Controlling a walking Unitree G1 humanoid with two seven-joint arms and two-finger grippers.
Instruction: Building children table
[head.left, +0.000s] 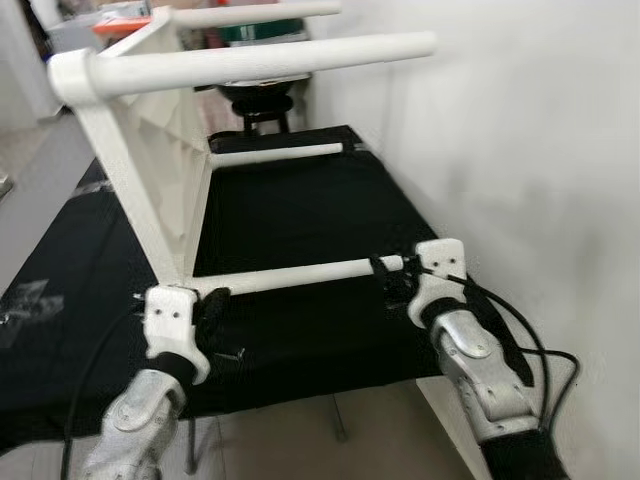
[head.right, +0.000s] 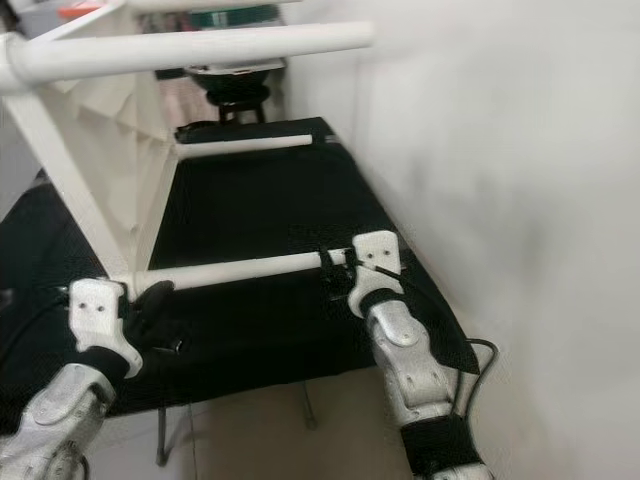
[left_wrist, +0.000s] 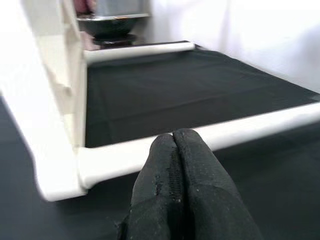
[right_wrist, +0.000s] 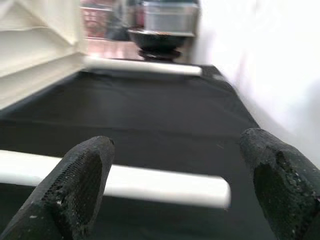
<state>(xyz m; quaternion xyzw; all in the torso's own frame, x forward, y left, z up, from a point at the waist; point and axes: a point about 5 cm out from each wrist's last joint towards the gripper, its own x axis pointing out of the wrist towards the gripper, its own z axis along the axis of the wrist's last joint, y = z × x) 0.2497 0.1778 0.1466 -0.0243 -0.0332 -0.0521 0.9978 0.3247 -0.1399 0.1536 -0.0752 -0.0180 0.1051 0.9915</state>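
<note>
A: While the white children's table (head.left: 150, 150) lies on its side on the black cloth (head.left: 300, 210), where do its edges fall?

B: Item one, table top: stands on edge at the left, slanting up and away from the near left corner. Item two, four legs: all point right toward the white wall (head.left: 520, 150). Near lower leg (head.left: 290, 275) lies along the cloth close to its near edge; far lower leg (head.left: 275, 153) lies at the far end; two upper legs jut out in the air, the nearer one (head.left: 260, 62) ending short of the wall.

A: And the grippers?

B: Left gripper (left_wrist: 175, 165): fingers pressed together, tips touching the near lower leg just beside the corner where it joins the top. Right gripper (right_wrist: 175, 190): fingers spread wide, one on either side of that same leg's free end, not closed on it.

A: Room to move?

B: Open cloth between the two lower legs, right of the top. Tight on the right: the cloth's right edge runs just beside the wall, and the right arm sits just inside that edge. Near edge of the cloth drops to pale floor (head.left: 300, 440). Dark stool (head.left: 262, 100) stands beyond the far edge.
</note>
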